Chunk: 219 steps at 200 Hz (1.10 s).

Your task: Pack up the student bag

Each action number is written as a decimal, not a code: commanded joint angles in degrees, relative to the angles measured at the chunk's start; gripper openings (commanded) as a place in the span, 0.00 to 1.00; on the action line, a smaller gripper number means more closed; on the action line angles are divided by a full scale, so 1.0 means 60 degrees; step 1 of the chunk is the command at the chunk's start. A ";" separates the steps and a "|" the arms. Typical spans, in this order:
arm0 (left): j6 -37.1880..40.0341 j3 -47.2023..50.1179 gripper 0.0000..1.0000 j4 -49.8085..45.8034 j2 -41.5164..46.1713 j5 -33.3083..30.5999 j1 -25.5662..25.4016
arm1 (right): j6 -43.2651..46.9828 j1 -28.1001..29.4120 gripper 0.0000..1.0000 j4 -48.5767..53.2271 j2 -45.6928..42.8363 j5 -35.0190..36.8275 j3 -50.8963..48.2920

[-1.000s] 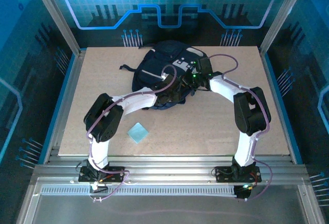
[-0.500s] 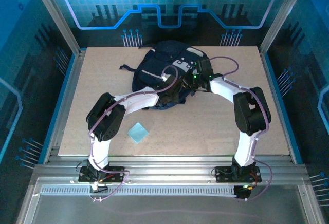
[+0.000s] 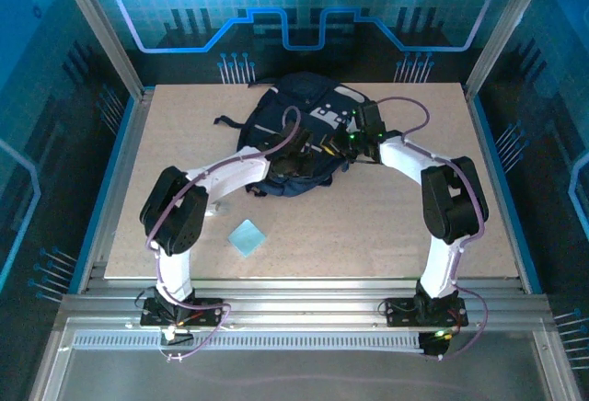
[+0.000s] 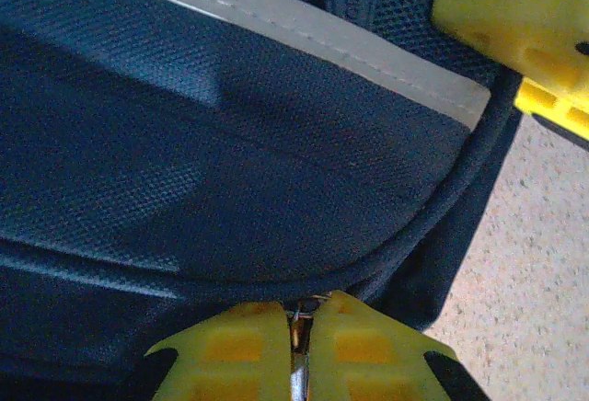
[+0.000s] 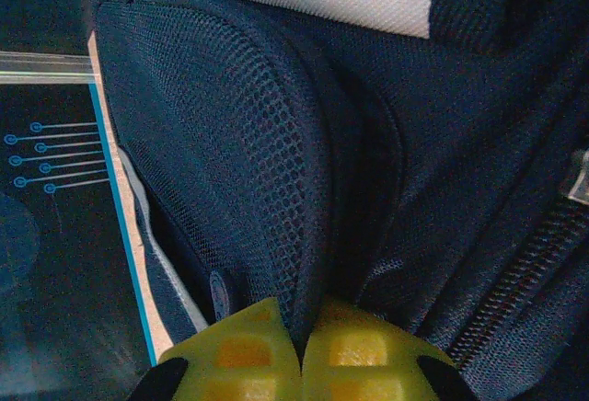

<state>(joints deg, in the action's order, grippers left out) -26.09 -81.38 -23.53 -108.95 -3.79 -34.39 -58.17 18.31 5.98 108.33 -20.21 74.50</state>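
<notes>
Overhead, the student bag (image 3: 294,108) is lying at 12 o'clock on the desk (image 3: 396,226), the left arm (image 3: 230,173) meeting it from 7 o'clock, the right arm (image 3: 405,154) from 4 o'clock; a pale blue square (image 3: 247,236) is sitting at 7 o'clock. At the left wrist, the left fingers (image 4: 313,323) are pinching a metal zipper pull (image 4: 296,372) by the bag's edge. At the right wrist, the right fingers (image 5: 309,332) are clamping a fold of the bag's navy mesh
</notes>
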 commanded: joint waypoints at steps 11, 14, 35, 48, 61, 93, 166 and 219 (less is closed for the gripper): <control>0.1749 0.0068 0.00 -0.1113 0.0456 0.0203 0.0766 | 0.1114 -0.0548 0.00 0.0478 -0.0477 0.0053 0.0550; 0.1943 0.0036 0.00 -0.1236 0.0460 0.0174 0.0788 | 0.1170 -0.0581 0.00 0.0548 -0.0467 0.0064 0.0579; 0.3030 -0.0132 0.00 -0.2008 0.0455 -0.0611 0.0797 | 0.1596 -0.0734 0.00 0.0940 -0.0438 0.0144 0.0812; 0.3494 -0.0040 0.00 -0.2082 0.0462 -0.0902 0.0821 | 0.1848 -0.0802 0.00 0.1156 -0.0411 0.0152 0.0961; 0.3775 0.0012 0.00 -0.2099 0.0448 -0.1023 0.0862 | 0.2077 -0.0848 0.00 0.1369 -0.0351 0.0110 0.1148; 0.4264 0.0135 0.00 -0.1912 0.0448 -0.1316 0.0947 | 0.3042 -0.0908 0.00 0.2215 -0.0052 0.0227 0.1858; 0.4159 0.0085 0.00 -0.2319 0.1243 0.0080 -0.0153 | 0.4129 -0.1717 0.00 0.3899 0.1774 0.1068 0.4656; 0.2808 -0.1102 0.00 -0.1863 0.0506 0.1346 -0.0973 | 0.3797 -0.1685 0.44 0.4003 0.1423 0.0927 0.4746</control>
<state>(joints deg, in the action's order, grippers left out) -5.08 -83.22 -31.70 -104.38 -0.45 -38.26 -34.59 9.91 34.04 120.66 -17.91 102.96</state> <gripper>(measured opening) 0.052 0.315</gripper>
